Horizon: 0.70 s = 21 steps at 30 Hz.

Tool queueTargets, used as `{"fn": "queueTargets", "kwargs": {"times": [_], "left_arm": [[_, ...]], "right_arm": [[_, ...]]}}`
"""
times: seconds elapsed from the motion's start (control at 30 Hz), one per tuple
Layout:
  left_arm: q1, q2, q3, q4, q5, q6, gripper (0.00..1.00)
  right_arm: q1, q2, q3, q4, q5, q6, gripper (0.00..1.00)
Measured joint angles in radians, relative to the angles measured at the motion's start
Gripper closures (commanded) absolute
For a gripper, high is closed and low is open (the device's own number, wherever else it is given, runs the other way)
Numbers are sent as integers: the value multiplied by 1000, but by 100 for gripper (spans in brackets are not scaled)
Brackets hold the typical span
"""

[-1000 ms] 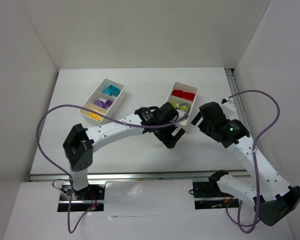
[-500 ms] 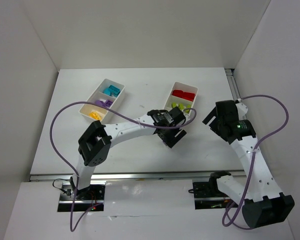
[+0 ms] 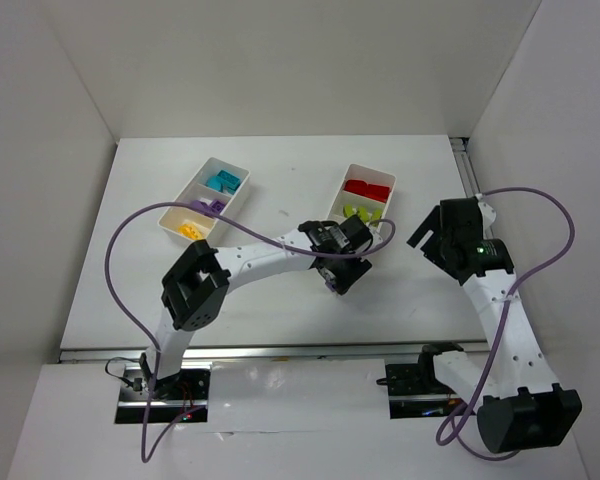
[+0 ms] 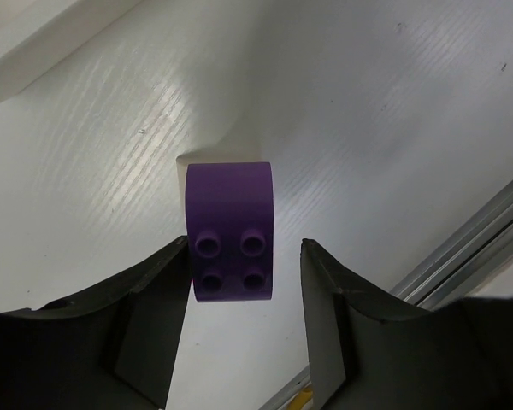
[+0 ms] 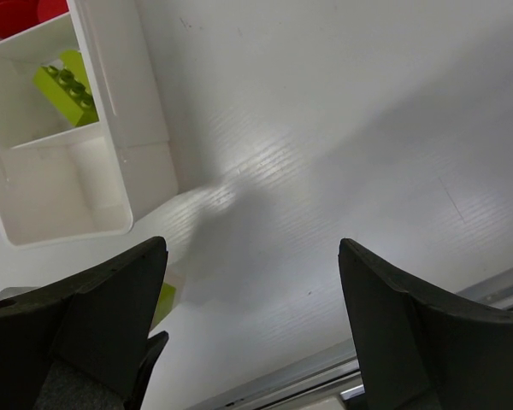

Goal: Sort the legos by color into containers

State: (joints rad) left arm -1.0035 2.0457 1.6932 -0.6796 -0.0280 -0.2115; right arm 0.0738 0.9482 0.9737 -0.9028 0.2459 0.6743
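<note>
Top external view: two white trays lay on the table (image 3: 280, 160); the right tray (image 3: 340, 192) serves as landmark (every place below is given from it).
Left tray (image 3: 186, 190): well to the left of the right tray; it held cyan bricks (image 3: 223, 181), purple bricks (image 3: 210, 207) and yellow bricks (image 3: 190, 231), each colour in its own compartment.
Right tray contents: red bricks (image 3: 368, 187) lay at the far end and lime green bricks (image 3: 358, 211) in the next compartment nearer the arms.
Left gripper (image 3: 342, 278): hung just off the near end of the right tray.
Left gripper jaws (left wrist view): stood part open astride a loose purple brick (image 4: 229, 231); a clear gap showed at one finger (image 4: 325, 316), and contact at the other could not be told.
Loose purple brick: near the right tray's near end, studs toward the wrist camera, partly hidden under the gripper in the top view.
Right gripper (image 5: 252, 248): hung to the right of the right tray and apart from it; its jaws were spread wide and held nothing.
</note>
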Motion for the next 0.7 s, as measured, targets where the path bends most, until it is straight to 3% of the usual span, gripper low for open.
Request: {"fn": "queueTargets", "kwargs": {"times": [0.17,0.27,0.33,0.43,0.5,0.6,0.7], "left_arm": [[1,18,2,0,4,0,48],[2,19,6,0,5,0,47],[2,19,16,-3,6,1,36],[2,19,40,-10,5,3,30],[2,19,56,-14,3,3,30],[2,19,69,-19,3,3,38],[2,19,71,-26,6,3,38]], "right_arm": [[-6,8,0,17,-10,-12,12],[-6,8,0,24,-16,-16,12],[-6,8,0,27,-18,-19,12],[-6,11,0,29,-23,-22,12],[-6,12,0,29,-26,-22,12],[-6,14,0,31,-31,-23,12],[-6,22,0,40,-35,-29,12]]}}
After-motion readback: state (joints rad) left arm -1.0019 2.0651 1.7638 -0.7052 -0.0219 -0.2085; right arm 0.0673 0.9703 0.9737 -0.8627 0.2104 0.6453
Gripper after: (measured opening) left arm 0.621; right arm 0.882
